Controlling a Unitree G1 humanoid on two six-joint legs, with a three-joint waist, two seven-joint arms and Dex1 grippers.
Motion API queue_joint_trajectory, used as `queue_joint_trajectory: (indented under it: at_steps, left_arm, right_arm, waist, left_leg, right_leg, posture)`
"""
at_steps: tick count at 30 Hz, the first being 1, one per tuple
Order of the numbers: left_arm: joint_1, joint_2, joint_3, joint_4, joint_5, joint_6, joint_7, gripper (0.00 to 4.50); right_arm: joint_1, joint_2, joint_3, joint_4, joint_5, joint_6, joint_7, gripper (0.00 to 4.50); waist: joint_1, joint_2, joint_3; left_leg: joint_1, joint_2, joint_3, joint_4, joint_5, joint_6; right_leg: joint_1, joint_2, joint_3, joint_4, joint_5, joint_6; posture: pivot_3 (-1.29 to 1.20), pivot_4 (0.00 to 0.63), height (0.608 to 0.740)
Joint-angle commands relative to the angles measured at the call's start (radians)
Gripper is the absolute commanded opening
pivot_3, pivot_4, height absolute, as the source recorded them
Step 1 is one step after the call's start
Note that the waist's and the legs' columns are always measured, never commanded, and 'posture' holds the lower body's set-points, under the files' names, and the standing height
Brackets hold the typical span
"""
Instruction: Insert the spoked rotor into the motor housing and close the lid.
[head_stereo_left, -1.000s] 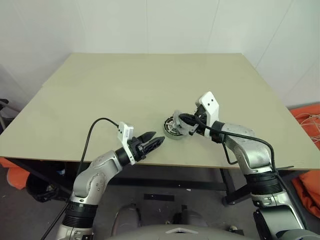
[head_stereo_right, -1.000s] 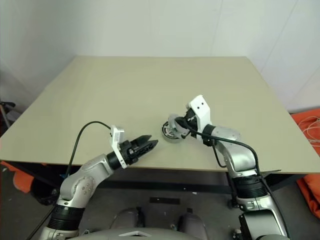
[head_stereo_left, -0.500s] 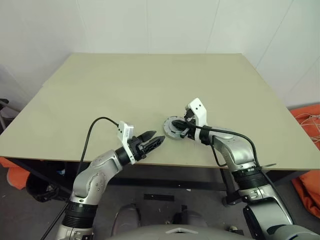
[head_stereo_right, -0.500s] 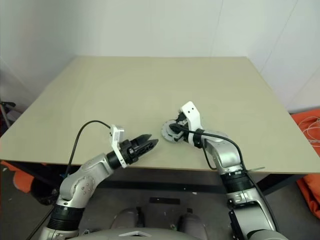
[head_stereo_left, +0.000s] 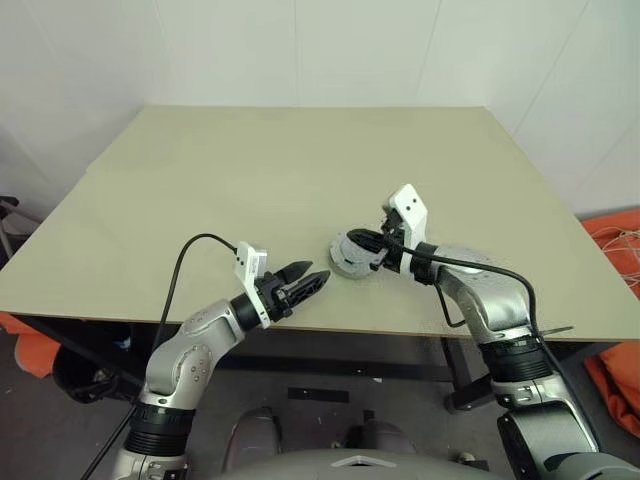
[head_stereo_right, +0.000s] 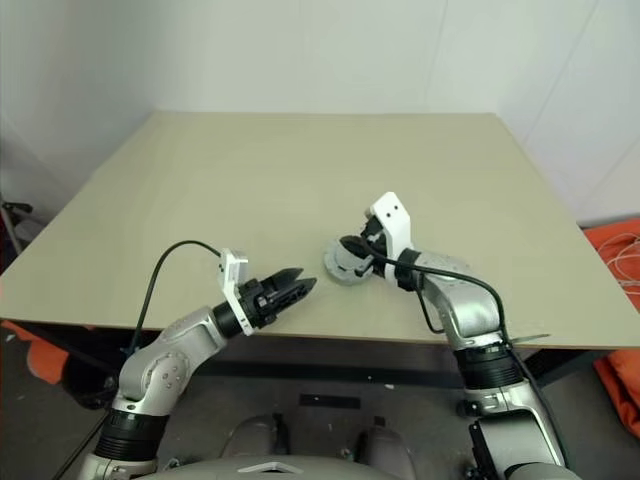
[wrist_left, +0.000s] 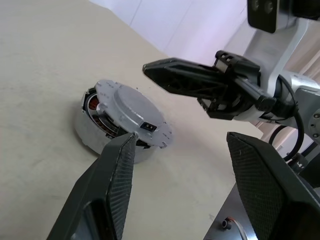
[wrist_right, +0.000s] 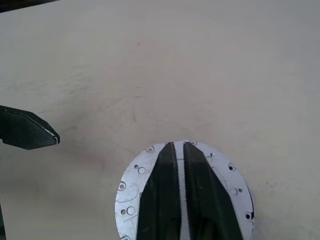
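Motor housing (wrist_left: 107, 131) sits near the table's (head_stereo_left: 200, 180) front edge with its lid (wrist_left: 132, 112) lying skewed, copper windings showing beneath. Right end effector (head_stereo_left: 362, 240), fingers almost together, hovers just above the lid; left end effector (head_stereo_left: 310, 281) waits apart nearby. Pressing off-centre could jam the lid.

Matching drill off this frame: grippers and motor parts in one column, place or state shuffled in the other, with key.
Things:
1. left gripper
2. right gripper
3. lid
4. motor housing

Place or state:
A. stands on the table, copper windings visible under its top edge
B. open, nothing between its fingers, near the table's front edge
C. lies on the housing, sitting askew
D. above the lid, holding nothing

Pairs: 1-B, 2-D, 3-C, 4-A
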Motion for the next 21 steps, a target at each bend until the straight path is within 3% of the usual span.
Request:
queue_joint_trajectory:
  at_steps: [1, 4, 12, 15, 20, 21]
  left_arm:
    - [-0.018, 0.002, 0.000, -0.025, -0.014, -0.001, -0.011, 3.02]
    - [-0.019, 0.002, 0.000, -0.024, -0.013, -0.001, -0.010, 3.02]
    - [-0.017, 0.002, 0.004, -0.026, -0.013, -0.001, -0.006, 3.02]
    - [-0.017, 0.002, 0.005, -0.026, -0.013, -0.001, -0.005, 3.02]
    - [-0.019, 0.003, 0.007, -0.023, -0.013, -0.001, -0.009, 3.02]
    - [-0.020, 0.003, 0.007, -0.022, -0.012, -0.001, -0.009, 3.02]
  right_arm:
    - [-0.022, -0.013, -0.029, -0.027, 0.015, -0.006, 0.000, 1.26]
    - [-0.030, -0.035, -0.022, 0.012, -0.007, -0.030, 0.009, 2.23]
    - [-0.053, -0.056, 0.000, 0.101, -0.009, -0.052, 0.086, 2.23]
    - [-0.058, -0.061, 0.000, 0.112, -0.013, -0.062, 0.107, 2.81]
    - [-0.063, -0.058, 0.004, 0.115, -0.021, -0.070, 0.115, 4.48]
    - [-0.063, -0.058, 0.006, 0.116, -0.024, -0.072, 0.117, 4.48]
  waist:
    - [0.000, 0.000, 0.000]
    - [0.000, 0.000, 0.000]
    - [-0.001, 0.000, 0.000]
    - [0.000, 0.000, 0.000]
    - [0.000, 0.000, 0.000]
    - [0.000, 0.000, 0.000]
  left_leg:
    - [0.000, 0.000, 0.000, 0.000, 0.000, 0.000]
    - [0.000, 0.000, 0.000, 0.000, 0.000, 0.000]
    - [-0.001, 0.000, 0.000, 0.000, 0.000, 0.000]
    - [-0.001, 0.000, 0.000, 0.000, 0.000, 0.000]
    - [0.000, 0.000, 0.000, 0.000, 0.000, 0.000]
    - [0.000, 0.000, 0.000, 0.000, 0.000, 0.000]
  right_leg:
    - [0.000, 0.000, 0.000, 0.000, 0.000, 0.000]
    - [0.000, 0.000, 0.000, 0.000, 0.000, 0.000]
    - [-0.001, 0.000, 0.000, 0.000, 0.000, 0.000]
    - [0.000, 0.000, 0.000, 0.000, 0.000, 0.000]
    - [0.000, 0.000, 0.000, 0.000, 0.000, 0.000]
    - [0.000, 0.000, 0.000, 0.000, 0.000, 0.000]
  posture:
    - [0.00, 0.000, 0.740]
    - [0.00, 0.000, 0.740]
    - [0.00, 0.000, 0.740]
    - [0.00, 0.000, 0.740]
    - [0.00, 0.000, 0.740]
    - [0.00, 0.000, 0.740]
